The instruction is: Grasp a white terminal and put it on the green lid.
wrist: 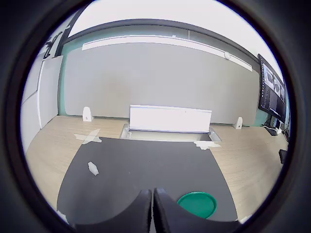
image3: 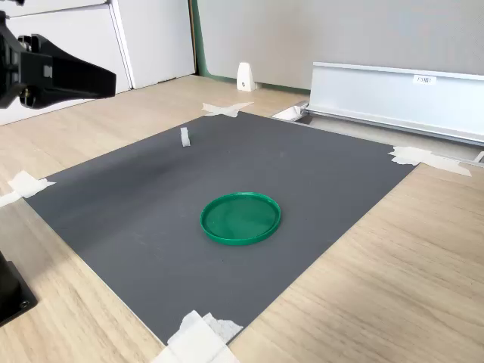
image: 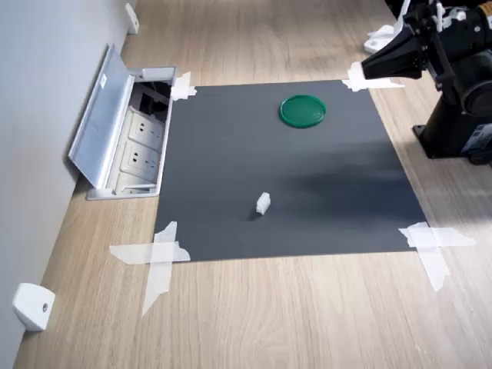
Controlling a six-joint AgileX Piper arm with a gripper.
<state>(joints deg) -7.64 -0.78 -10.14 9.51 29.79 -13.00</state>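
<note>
My black gripper (wrist: 152,213) hangs closed and empty, clear of the mat; I note the tiny white plastic terminal (wrist: 93,168) at its ten o'clock and the flat round green plastic lid (wrist: 197,204) just beside it at three.

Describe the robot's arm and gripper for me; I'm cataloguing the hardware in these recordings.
The arm is matte black, with chunky rounded joint housings and a blocky black base on the wooden desk. A small white label shows low on the base. The gripper is also black: two long wedge-shaped fingers tapering to a narrow tip. Something white shows at the wrist; too unclear to identify.
</note>
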